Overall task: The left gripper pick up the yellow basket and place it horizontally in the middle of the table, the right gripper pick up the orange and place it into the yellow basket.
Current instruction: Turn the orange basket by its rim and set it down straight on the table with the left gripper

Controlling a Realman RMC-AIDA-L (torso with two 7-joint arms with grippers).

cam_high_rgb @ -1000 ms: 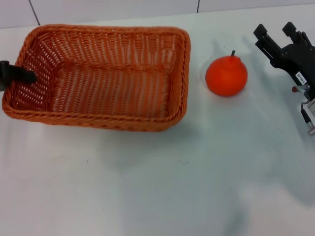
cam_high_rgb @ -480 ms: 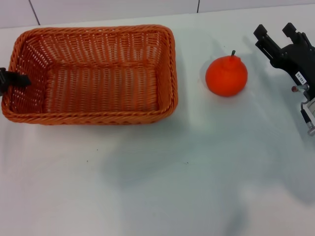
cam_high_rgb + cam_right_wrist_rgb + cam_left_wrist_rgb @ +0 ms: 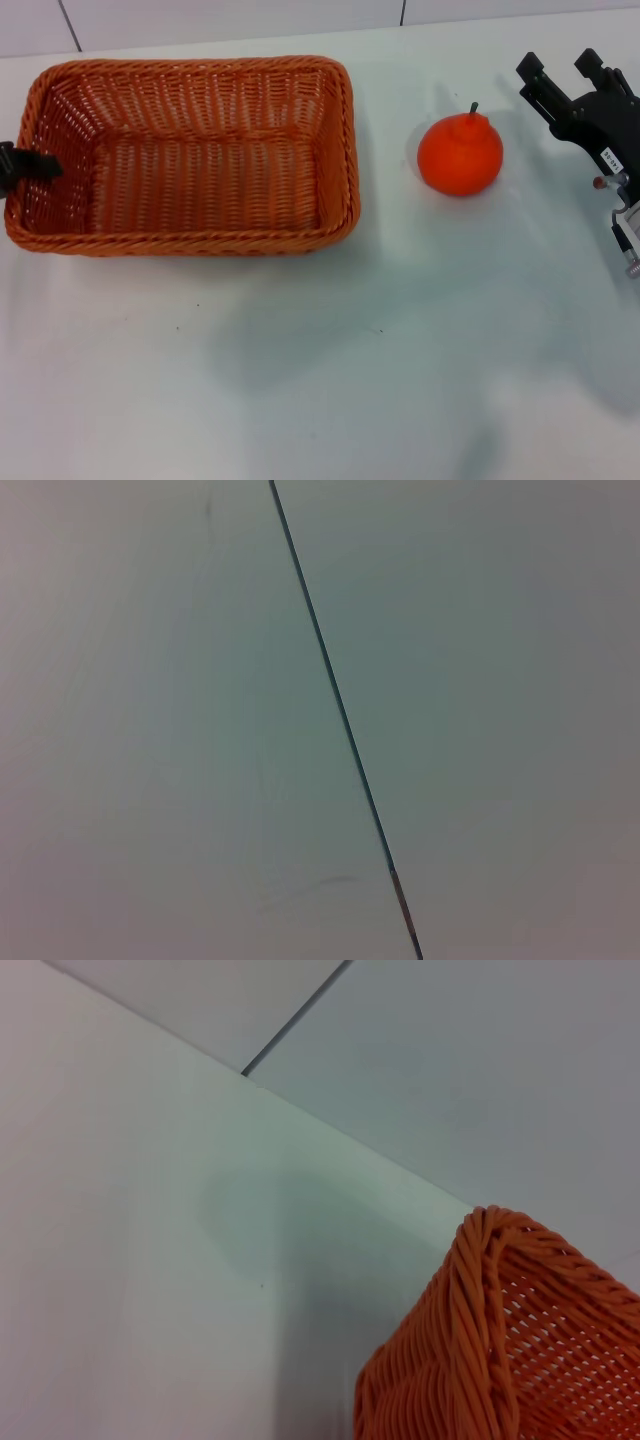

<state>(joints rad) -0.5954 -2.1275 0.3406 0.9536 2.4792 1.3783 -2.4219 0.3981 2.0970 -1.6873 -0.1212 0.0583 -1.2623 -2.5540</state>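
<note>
The basket [image 3: 190,160], an orange-brown woven wicker rectangle, lies flat with its long side across the left half of the white table [image 3: 330,380]. My left gripper [image 3: 25,165] is at the left edge of the head view, with a slim dark finger over the basket's left rim and shut on it. A corner of the basket's rim shows in the left wrist view [image 3: 500,1340]. The orange [image 3: 460,152] stands on the table to the right of the basket, apart from it. My right gripper [image 3: 566,70] is open and empty, to the right of the orange.
The table's back edge meets a pale wall with a dark seam [image 3: 404,12]. The right wrist view shows only a pale surface with a dark seam [image 3: 340,720]. Bare tabletop lies in front of the basket and the orange.
The basket has moved left and settled from a tilted pose to lying flat, with the left gripper on its rim. The orange and the right gripper have not moved.
</note>
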